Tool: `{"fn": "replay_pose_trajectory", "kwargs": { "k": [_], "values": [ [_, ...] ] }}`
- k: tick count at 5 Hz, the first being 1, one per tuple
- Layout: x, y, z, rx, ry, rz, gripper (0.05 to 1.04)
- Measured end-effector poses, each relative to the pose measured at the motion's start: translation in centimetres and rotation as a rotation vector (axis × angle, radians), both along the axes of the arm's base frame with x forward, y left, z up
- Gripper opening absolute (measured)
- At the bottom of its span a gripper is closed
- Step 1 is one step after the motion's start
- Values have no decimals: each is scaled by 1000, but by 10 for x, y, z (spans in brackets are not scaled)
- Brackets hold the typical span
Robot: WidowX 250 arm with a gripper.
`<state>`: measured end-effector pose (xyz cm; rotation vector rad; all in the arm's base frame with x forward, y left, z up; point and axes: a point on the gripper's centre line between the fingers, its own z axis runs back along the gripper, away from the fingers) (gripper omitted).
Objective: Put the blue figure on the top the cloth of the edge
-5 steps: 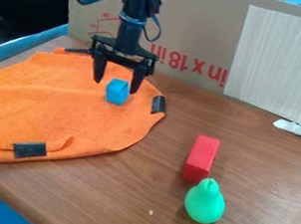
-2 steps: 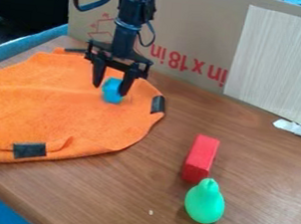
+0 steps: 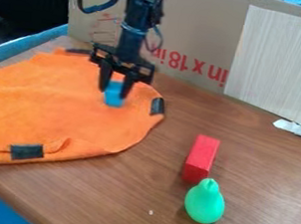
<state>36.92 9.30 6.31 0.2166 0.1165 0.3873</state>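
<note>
Camera view: spread fingers have come together around the blue cube [image 3: 114, 94], so the end effector [image 3: 114, 91] now looks to be pinching it, one finger on each side, near the far right part of the orange cloth [image 3: 53, 109]. Cube sits a bit lower and more to the left in view than in the first frame; cloth has slid slightly too, its near edge and patches moved toward the lower left, so the fingers or cube probably drag on the fabric. Cube is over the cloth, looks resting on it, can't confirm full contact underneath. For the task: grasp seems made, placement not finished; the wanted edge is unclear from the wording, likely the top one. Next move calls for a small lift, a short carry to that edge, then release; risk is pulling or bunching the cloth if the cube stays low. Counts: one blue cube, one orange cloth, three dark patches on it (near edge [image 3: 26, 151], right edge [image 3: 157, 106], far edge [image 3: 78, 51]), one red block [image 3: 201, 160], one green pear-shaped toy [image 3: 205, 202] just beside the block, one white scrap [image 3: 298, 129], one small white speck [image 3: 150, 212], one desk [image 3: 259, 194], one cardboard sheet [image 3: 194, 33], one pale panel [image 3: 278, 66].
</note>
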Motion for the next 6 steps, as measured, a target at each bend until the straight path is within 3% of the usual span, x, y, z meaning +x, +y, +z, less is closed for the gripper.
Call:
{"fn": "replay_pose_trajectory", "kwargs": {
  "k": [2,3,4,6],
  "values": [
    [6,-69,52,164,-173,-113,466],
    [3,-103,56,214,-177,-176,466],
    [4,-121,38,149,-108,-182,466],
    [17,-141,18,61,-55,-190,466]
  ]
}}
